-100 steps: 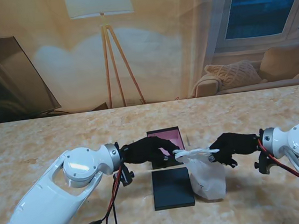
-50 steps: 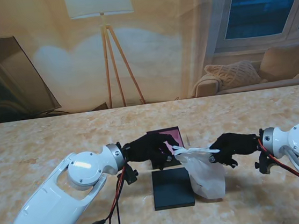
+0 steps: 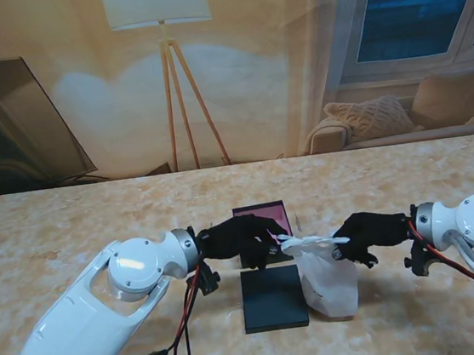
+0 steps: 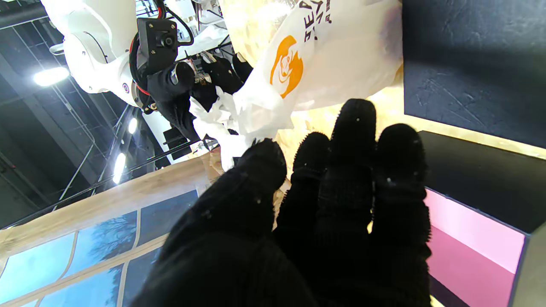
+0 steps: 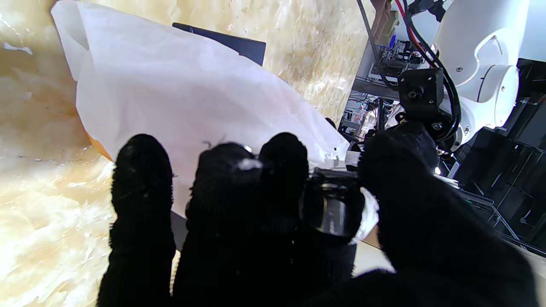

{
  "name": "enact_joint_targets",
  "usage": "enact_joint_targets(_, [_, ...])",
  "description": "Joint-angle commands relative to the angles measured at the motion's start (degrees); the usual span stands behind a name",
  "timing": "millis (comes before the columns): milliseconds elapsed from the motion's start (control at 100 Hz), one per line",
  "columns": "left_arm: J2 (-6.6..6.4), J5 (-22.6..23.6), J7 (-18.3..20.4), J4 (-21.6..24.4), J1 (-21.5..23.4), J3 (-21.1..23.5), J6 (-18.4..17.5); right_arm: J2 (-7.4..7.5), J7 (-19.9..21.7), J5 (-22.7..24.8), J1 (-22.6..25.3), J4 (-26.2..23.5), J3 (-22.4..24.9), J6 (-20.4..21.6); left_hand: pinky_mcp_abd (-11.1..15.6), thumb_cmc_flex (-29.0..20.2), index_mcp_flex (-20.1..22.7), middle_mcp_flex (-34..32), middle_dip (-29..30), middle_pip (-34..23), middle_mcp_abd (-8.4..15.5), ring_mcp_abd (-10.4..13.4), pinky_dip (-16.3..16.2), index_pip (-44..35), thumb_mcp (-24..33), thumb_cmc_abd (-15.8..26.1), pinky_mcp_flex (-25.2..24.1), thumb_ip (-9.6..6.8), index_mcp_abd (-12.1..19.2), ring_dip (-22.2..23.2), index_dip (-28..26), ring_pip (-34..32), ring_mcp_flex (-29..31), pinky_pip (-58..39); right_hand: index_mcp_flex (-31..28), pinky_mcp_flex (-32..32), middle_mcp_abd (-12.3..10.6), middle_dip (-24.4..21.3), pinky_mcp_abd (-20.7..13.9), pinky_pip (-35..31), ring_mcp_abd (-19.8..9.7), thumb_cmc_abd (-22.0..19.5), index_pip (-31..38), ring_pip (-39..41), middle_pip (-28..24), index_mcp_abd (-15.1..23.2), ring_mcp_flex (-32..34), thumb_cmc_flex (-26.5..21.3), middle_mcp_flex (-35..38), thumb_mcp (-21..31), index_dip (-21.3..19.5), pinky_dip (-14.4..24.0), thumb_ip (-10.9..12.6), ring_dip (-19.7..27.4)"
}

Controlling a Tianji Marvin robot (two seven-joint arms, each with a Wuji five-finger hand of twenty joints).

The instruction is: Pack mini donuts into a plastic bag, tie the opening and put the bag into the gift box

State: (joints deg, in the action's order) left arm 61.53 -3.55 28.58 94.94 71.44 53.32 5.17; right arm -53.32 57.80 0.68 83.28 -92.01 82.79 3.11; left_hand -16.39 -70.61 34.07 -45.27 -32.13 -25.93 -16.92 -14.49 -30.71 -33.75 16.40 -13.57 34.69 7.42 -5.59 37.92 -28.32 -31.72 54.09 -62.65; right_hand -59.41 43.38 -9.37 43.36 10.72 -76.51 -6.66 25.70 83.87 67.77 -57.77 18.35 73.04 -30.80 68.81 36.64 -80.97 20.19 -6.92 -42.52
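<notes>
White plastic bag (image 3: 328, 281) with an orange logo stands on the marble table (image 3: 72, 230), just to the right of the black gift-box lid (image 3: 273, 298), its gathered neck stretched sideways between both hands. Left hand (image 3: 242, 238) pinches the neck's left end in front of the pink-lined gift box (image 3: 262, 223). Right hand (image 3: 365, 235) clamps the right end between thumb and fingers.

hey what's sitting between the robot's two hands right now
In the stand view, the bunched neck of the white plastic bag stretches between the left hand and right hand; nothing else lies there.
</notes>
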Motion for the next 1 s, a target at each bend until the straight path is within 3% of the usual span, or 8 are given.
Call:
enact_joint_targets(0, [0.19, -0.3, 0.8, 0.9, -0.2, -0.1, 0.8, -0.05, 1.2, 0.0, 0.2, 0.2, -0.2, 0.1, -0.5, -3.2, 0.5, 1.0, 1.1, -1.1, -0.5, -1.2, -1.7, 0.9, -3.1, 2.9, 0.7, -1.32, -0.3, 1.3, -0.5, -1.1, 0.6, -2.0, -3.2, 0.8, -2.1, 0.5, 0.3, 0.1, -1.2, 0.6, 4.0, 1.4, -1.4, 0.2, 2.1, -0.3, 1.0, 0.1, -0.7, 0.9, 1.5, -0.3])
enact_joint_targets(180, [0.69, 1.9, -2.1, 2.5, -0.4, -1.0, 2.0, -0.02, 1.5, -0.3, 0.3, 0.3, -0.3, 0.0, -0.5, -3.4, 0.7, -3.5, 1.4, -4.3, -1.0, -1.0, -1.5, -8.6, -3.1, 1.1, 7.0, -1.78, 0.5, 1.0, -5.5, -5.9, 6.3, -7.4, -3.2, 0.8, -2.2, 0.7, 0.3, 0.0, -1.3, 0.5, 4.0, 1.7, -1.6, 0.2, 2.3, -0.3, 1.3, 0.1, -0.8, 1.0, 1.5, -0.4])
enact_joint_targets(340, [1.24, 1.9, -3.9, 3.3, -0.7, -1.8, 2.7, -0.07, 1.5, -0.6, 0.2, 0.2, -0.6, -0.4, -0.1, -3.2, 0.9, -6.5, 1.9, -5.8, -1.2, 0.9, -0.6, -12.9, -3.9, 0.8, 12.4, -1.87, 0.9, 0.5, -4.0, -9.7, 11.3, -12.3, -3.2, 0.9, -2.1, 0.8, 0.3, -0.1, -1.3, 0.4, 4.0, 2.0, -1.8, 0.2, 2.5, -0.4, 1.4, 0.1, -0.9, 1.0, 1.5, -0.4])
enact_joint_targets(520, [0.97, 0.5, -1.9, 3.4, -1.6, -2.5, 3.9, -0.01, 2.0, -1.0, -0.3, 0.4, -1.1, -0.6, -3.9, -3.4, 3.3, -4.7, 5.1, -4.8, -1.2, -3.0, 0.4, -10.5, -6.2, 4.8, 10.2, -1.69, 1.4, 0.2, -0.7, -9.6, 9.4, -12.4, -3.2, 0.9, -2.2, 0.9, 0.4, -0.1, -1.4, 0.2, 4.0, 2.2, -1.9, 0.2, 2.6, -0.6, 1.4, -0.1, -0.9, 1.0, 1.5, -0.4])
enact_joint_targets(640, [1.08, 1.4, -2.7, 3.7, -1.5, -2.6, 3.5, -0.02, 2.0, -1.1, -0.5, 0.6, -1.3, -0.5, -4.2, -3.3, 5.7, -1.8, 4.3, -4.7, 0.2, -2.3, -1.0, -11.9, -9.1, 2.6, 7.0, -2.52, 1.1, 1.5, -1.1, -9.7, 6.5, -11.9, -3.2, 1.0, -2.4, 0.9, 0.2, -0.1, -1.4, 0.4, 4.0, 2.3, -1.9, 0.2, 2.7, -0.6, 1.5, -0.2, -1.0, 1.0, 1.5, -0.4])
enact_joint_targets(750, [1.43, 3.9, -5.3, 3.7, -1.2, -2.9, 1.7, -0.01, 2.2, -1.2, -0.7, 0.8, -1.4, -0.3, -1.0, 11.7, 6.8, -3.2, -3.4, -3.9, 0.9, 0.8, -3.1, -18.4, 18.6, -12.4, 8.6, 2.44, 0.9, 3.4, -1.5, -12.4, 7.6, -13.8, -3.2, 1.1, -2.4, 1.0, 0.2, -0.2, -1.7, 0.6, 4.0, 2.3, -2.0, 0.2, 2.7, -0.6, 1.5, -0.1, -1.0, 1.0, 1.6, -0.4])
enact_joint_targets(850, [1.91, 5.7, -8.0, 3.5, -0.9, -3.1, -0.2, 0.02, 2.4, -1.4, -1.0, 1.0, -1.6, -0.2, 1.9, 15.3, 6.8, -7.2, -5.4, -5.0, 1.1, 3.4, -2.4, -23.9, 26.9, -20.0, 11.9, 4.77, 2.2, 3.7, -1.1, -16.2, 10.5, -17.7, -3.3, 1.3, -2.5, 1.0, 0.1, -0.2, -1.8, 0.9, 4.0, 2.5, -2.1, 0.1, 2.9, -0.5, 1.6, 0.2, -1.0, 1.1, 1.7, -0.4])
enact_joint_targets(990, [2.61, 6.8, -11.0, 3.5, -0.3, -3.1, -0.3, 0.04, 2.6, -1.5, -1.3, 1.2, -1.8, -0.3, 5.1, 15.5, 3.0, -15.8, -8.2, -4.0, 3.1, 6.7, 0.5, -28.9, 31.1, -25.9, 17.3, 6.37, 3.7, 2.0, -5.2, -19.5, 15.8, -21.9, -3.3, 1.4, -2.8, 1.2, 0.0, -0.3, -2.1, 1.0, 4.0, 3.1, -2.4, 0.0, 2.9, -0.5, 1.8, 0.6, -1.0, 1.0, 1.7, -0.6])
